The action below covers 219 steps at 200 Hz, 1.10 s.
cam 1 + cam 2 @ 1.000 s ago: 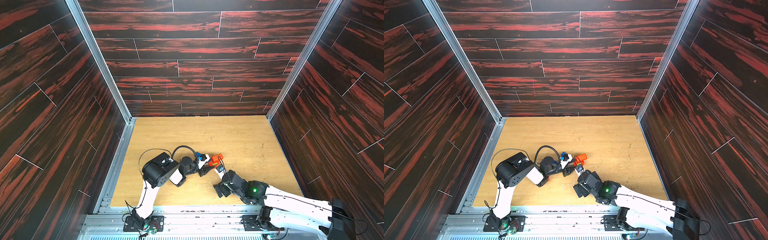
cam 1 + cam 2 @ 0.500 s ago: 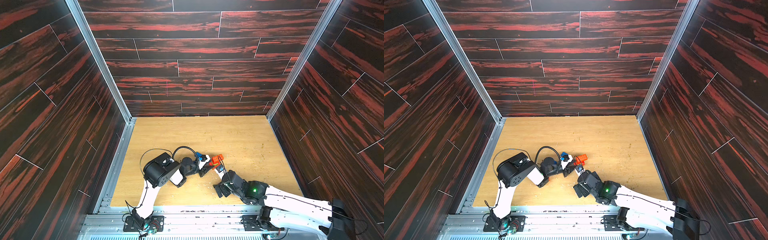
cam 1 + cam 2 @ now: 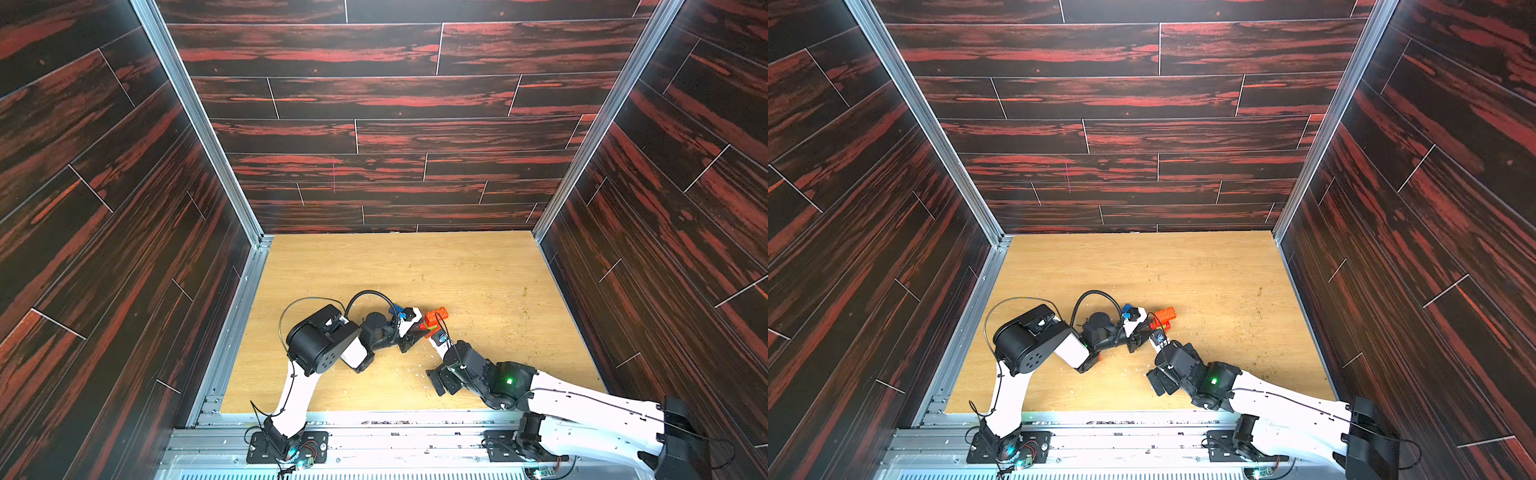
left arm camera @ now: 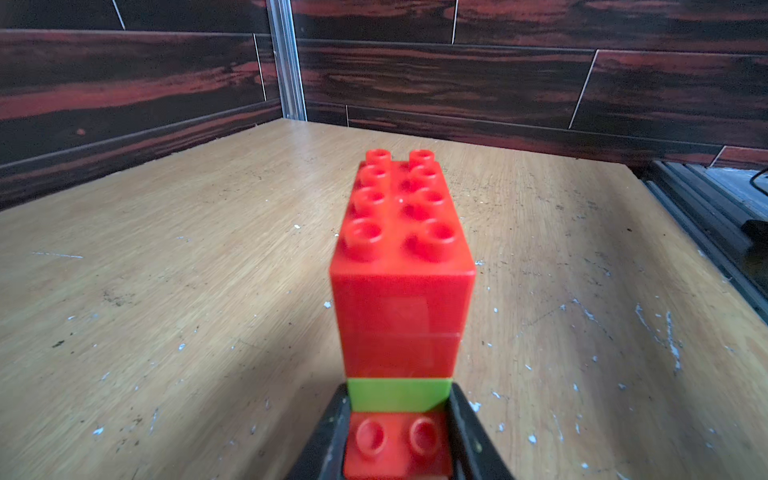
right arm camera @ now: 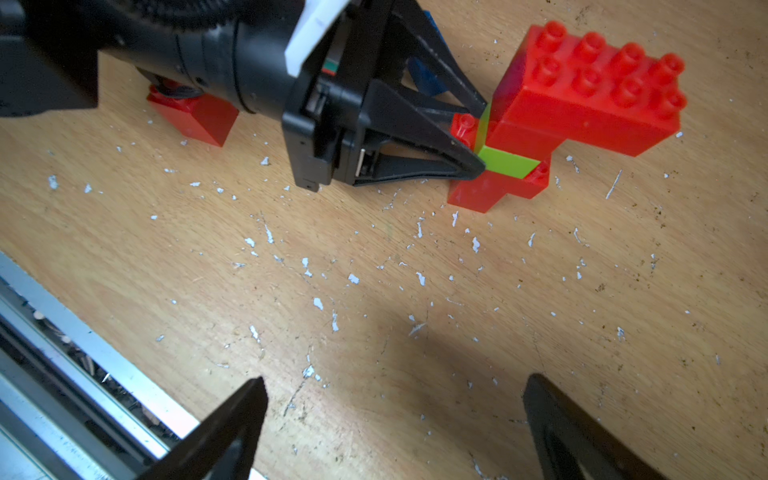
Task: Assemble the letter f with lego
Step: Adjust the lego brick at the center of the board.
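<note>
Though blurred, left jaws seemingly round lego

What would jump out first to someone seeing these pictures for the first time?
A bright red lego stack stands on the wooden table, with a lime green brick sandwiched in it. The left gripper is shut on it at the green layer, while the right gripper hangs open and empty nearby. A loose red brick lies under the left arm.
</note>
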Motion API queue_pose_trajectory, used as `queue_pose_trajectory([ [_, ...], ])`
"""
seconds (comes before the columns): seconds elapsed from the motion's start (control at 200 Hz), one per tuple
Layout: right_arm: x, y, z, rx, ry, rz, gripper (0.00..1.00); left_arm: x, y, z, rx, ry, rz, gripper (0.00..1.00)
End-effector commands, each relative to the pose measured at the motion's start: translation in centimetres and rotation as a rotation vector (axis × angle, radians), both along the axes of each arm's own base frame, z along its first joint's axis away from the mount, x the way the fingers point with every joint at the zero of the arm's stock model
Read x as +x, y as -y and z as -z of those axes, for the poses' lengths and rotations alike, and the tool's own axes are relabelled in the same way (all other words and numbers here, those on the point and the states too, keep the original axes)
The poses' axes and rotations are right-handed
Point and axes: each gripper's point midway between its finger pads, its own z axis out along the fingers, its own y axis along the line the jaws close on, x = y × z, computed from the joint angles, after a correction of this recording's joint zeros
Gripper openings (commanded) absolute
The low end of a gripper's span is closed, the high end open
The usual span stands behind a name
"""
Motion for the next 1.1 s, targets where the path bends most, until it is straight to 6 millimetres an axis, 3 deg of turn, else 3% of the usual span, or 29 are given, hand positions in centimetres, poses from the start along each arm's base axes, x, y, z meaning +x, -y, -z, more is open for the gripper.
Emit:
queue_pose_trajectory([
  [0.0, 0.0, -0.3, -1.0, 0.017, 0.014, -0.002, 0.98, 0.2, 0.7, -2.4, 0.001, 0.02, 0.017, 0.29],
  [0.621, -0.6, -0.3, -2.0, 0.062, 0.037, -0.023, 0.99, 2.3, 3.4, -5.6, 0.091, -0.208, 0.056, 0.27],
  [1.092, -1.1, -0.3, -2.9, 0.087, 0.068, -0.028, 0.98, 6.7, 4.4, -10.9, -0.118, -0.513, 0.04, 0.27],
])
